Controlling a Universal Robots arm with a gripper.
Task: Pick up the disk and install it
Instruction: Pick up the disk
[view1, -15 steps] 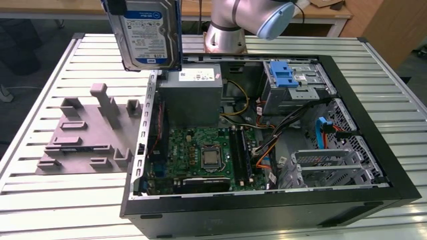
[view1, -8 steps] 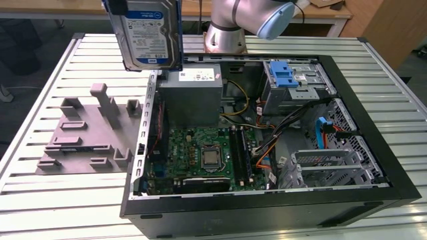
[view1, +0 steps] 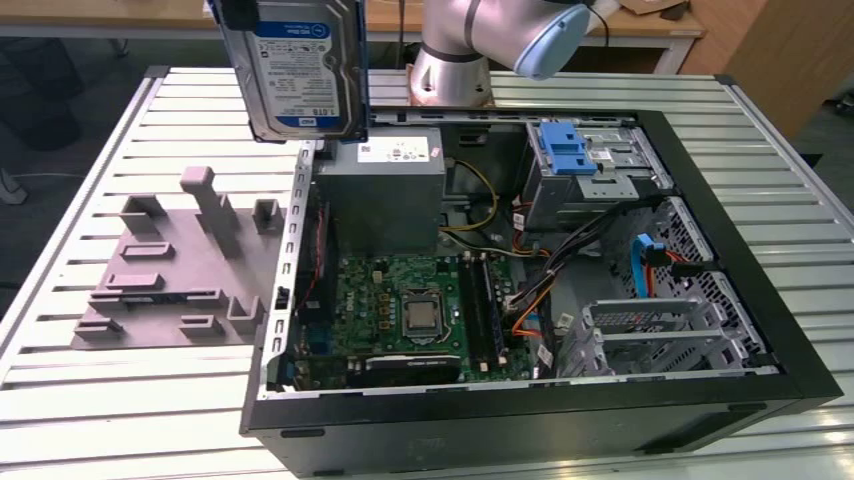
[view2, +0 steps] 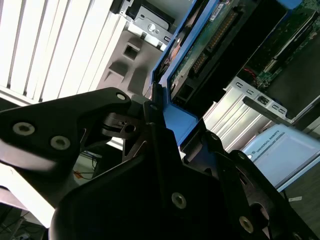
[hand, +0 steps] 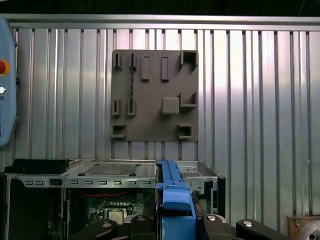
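I am pinching the flat silver metal disk (view1: 300, 70) by its blue plastic bracket in my black claw (view2: 172, 125), upright, high beside the open black computer case (view1: 534, 420). Risk: thin-edge grip slipping, disk clipping the wall.

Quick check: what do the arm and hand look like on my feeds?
The arm is smooth silver-grey tubing with a rounded pale-blue joint cap. The hand is matte black, built from angular plates and linkages dotted with silver screw heads.

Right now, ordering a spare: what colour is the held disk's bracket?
Blue; the bracket on the disk shows best in the first wrist view.
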